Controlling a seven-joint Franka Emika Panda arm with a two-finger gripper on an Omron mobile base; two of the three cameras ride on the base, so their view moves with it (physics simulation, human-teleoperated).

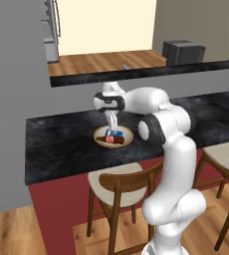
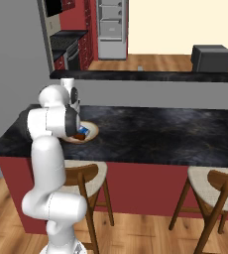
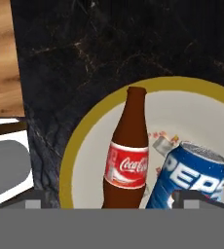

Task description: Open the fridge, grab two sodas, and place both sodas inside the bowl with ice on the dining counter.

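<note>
Two wooden stools with pale round seats (image 1: 117, 182) stand nearest, against the dark red panel base of the long black speckled stone surface (image 1: 66, 144). On that surface sits a shallow round bowl with a tan rim and pale centre (image 1: 128, 135). Lying inside it: one dark brown glass soda bottle with a red label (image 3: 128, 155) and, touching it, a blue soda can (image 3: 189, 175), over small ice cubes. The hand (image 1: 112, 121) hangs directly above the bowl, jaws spread, gripping nothing. Beyond runs a narrower black slab with a grey front (image 2: 150, 75), with a dark boxy appliance (image 2: 211, 57) behind it. The light grey fridge (image 2: 111, 27) stands at the far wall, on wood flooring.
</note>
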